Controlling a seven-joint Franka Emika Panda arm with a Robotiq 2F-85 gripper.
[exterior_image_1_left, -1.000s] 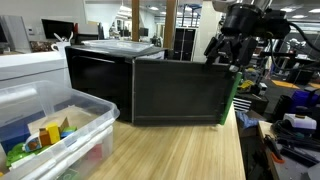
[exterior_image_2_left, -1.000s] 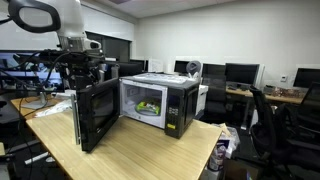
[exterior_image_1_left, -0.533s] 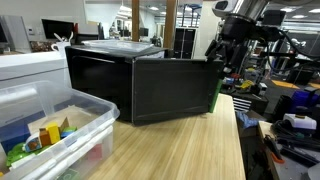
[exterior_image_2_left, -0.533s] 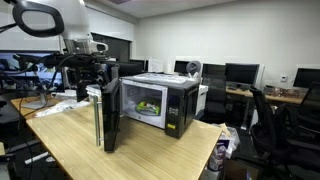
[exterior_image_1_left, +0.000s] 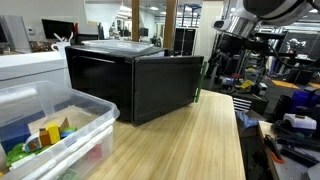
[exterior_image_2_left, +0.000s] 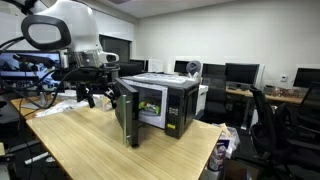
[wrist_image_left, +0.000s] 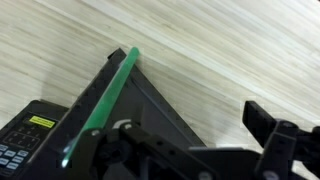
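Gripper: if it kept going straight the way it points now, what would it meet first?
Most likely the microwave door. In the wrist view the open gripper looks down on the door's top edge and dark face, with the wooden table beyond. Depth is hard to judge, so it might slip just past the door.

Microwave (exterior_image_2_left: 172, 97) sits mid-surface (exterior_image_2_left: 70, 152), its door (exterior_image_2_left: 128, 120) standing about half open, nearly edge-on to the camera. The tool (exterior_image_2_left: 103, 92) hangs at the door's 9 o'clock, just beside it. Yellow-green stuff (exterior_image_2_left: 150, 106) sits inside, and there's an office chair (exterior_image_2_left: 262, 118) at 3 o'clock.
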